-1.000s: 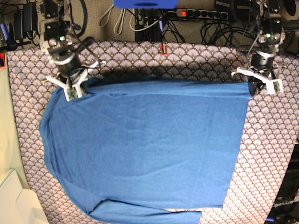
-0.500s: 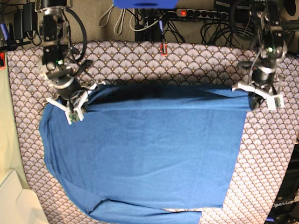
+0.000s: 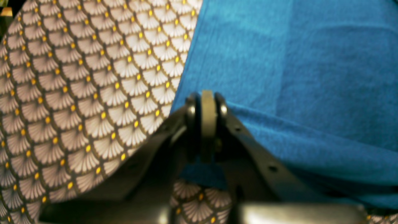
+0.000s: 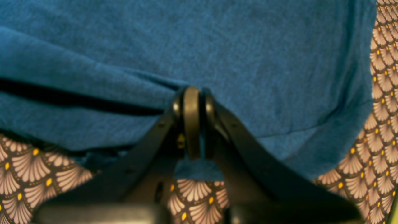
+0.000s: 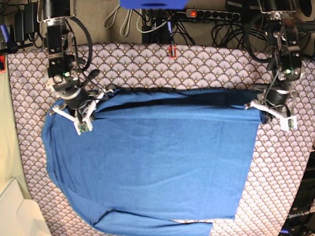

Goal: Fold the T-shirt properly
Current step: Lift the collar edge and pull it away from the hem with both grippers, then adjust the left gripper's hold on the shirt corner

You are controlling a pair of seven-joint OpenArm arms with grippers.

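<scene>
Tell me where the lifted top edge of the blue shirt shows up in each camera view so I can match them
Base: the T-shirt has its lifted edge running across the upper middle, between the right end effector and the left end effector.
Left wrist: right half, edge pinched at the left end effector.
Right wrist: upper left, pinched at the right end effector.
Shared landmark: the fan-patterned tablecloth.

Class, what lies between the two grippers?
In the base view, the T-shirt's lifted far edge spans from the right gripper to the left gripper.
</scene>
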